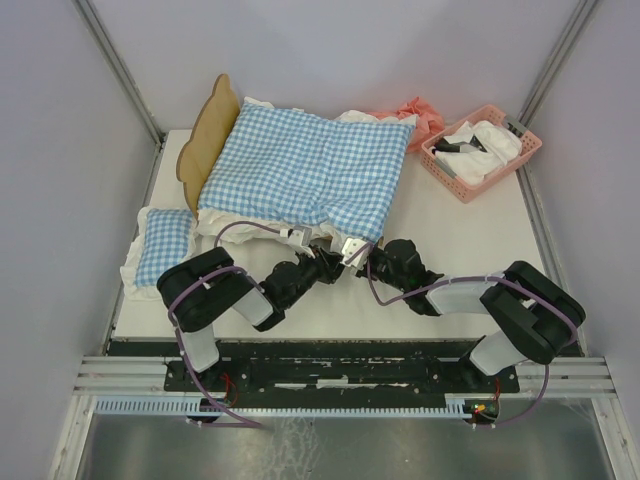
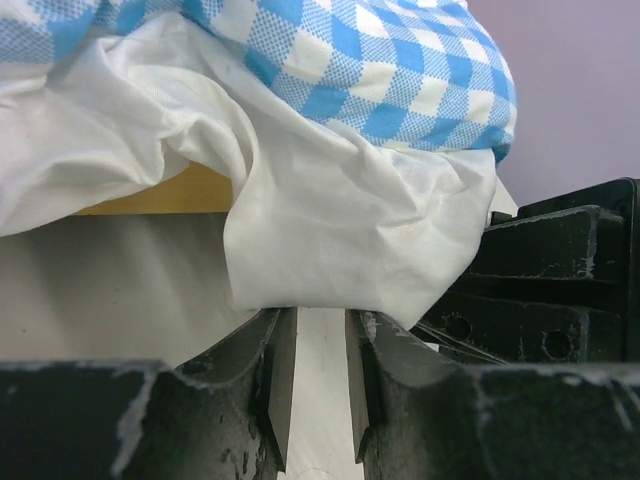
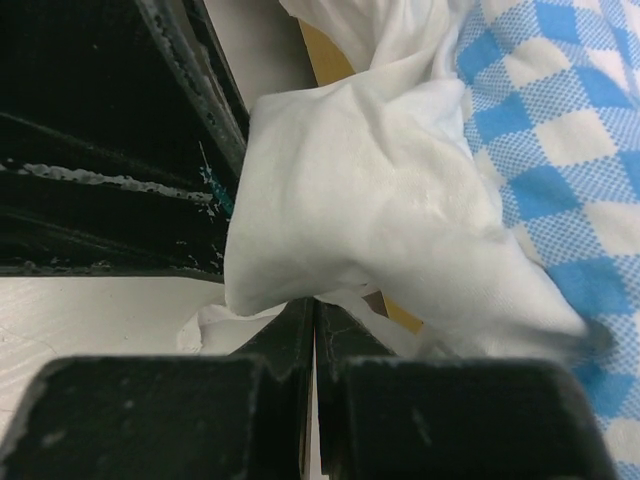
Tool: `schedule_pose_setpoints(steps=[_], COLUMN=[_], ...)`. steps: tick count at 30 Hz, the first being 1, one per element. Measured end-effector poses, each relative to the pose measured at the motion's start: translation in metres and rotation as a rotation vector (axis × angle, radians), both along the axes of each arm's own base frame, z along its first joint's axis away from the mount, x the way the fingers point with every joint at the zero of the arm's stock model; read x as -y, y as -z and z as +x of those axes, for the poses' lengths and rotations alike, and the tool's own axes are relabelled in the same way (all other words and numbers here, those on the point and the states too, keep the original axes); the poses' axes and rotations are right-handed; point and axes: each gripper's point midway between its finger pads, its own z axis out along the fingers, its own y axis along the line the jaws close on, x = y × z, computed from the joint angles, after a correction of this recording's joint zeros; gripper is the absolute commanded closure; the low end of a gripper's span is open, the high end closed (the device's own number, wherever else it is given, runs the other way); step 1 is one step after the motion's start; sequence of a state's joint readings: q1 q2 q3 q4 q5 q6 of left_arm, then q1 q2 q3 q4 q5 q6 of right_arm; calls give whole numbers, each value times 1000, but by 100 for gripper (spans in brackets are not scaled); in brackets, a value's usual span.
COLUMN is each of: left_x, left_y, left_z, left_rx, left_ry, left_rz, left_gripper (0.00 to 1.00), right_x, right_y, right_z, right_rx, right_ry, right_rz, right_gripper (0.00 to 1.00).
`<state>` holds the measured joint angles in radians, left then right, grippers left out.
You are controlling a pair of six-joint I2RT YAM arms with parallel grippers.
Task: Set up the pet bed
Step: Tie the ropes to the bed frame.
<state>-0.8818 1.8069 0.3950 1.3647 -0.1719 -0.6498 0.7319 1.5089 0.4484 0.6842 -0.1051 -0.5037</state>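
Note:
The pet bed shows only its wavy light-wood headboard (image 1: 212, 128) and a strip of side rail (image 2: 165, 192). The rest lies under a blue-and-white checked cushion (image 1: 305, 170). The cushion's white frill (image 2: 330, 230) hangs over the near rail. My left gripper (image 2: 320, 318) is open at the frill's lower edge, with bare table showing between its fingers. My right gripper (image 3: 315, 302) is shut, with the frill (image 3: 350, 190) bunched at its tips and fabric on both sides of them. Both grippers sit side by side at the bed's near edge, left (image 1: 300, 240) and right (image 1: 352, 250).
A small checked pillow (image 1: 160, 240) lies at the table's left edge. A pink basket (image 1: 500, 165) holding white items stands at the back right. Pink cloth (image 1: 418, 112) lies behind the bed. The enclosure's walls are close on both sides.

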Motion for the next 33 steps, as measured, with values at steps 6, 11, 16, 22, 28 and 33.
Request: schedule_pose_setpoints(steps=[6, 11, 16, 22, 28, 33], left_x=[1, 2, 7, 7, 6, 6], left_y=[0, -3, -6, 0, 5, 9], left_z=[-1, 3, 7, 8, 9, 11], left_rx=[-1, 5, 11, -1, -14, -21], left_ry=[17, 29, 42, 43, 39, 35], left_rz=[-1, -10, -19, -14, -9, -5], left_gripper=[64, 64, 63, 64, 64, 66], right_x=[-1, -1, -2, -2, -2, -2], right_y=[2, 2, 2, 3, 4, 4], right_z=[-1, -2, -2, -3, -4, -4], right_rx=[3, 4, 5, 4, -1, -1], right_ry=[-12, -22, -31, -34, -35, -38], right_rz=[-9, -13, -15, -16, -19, -19], right_gripper=[98, 98, 98, 98, 98, 98])
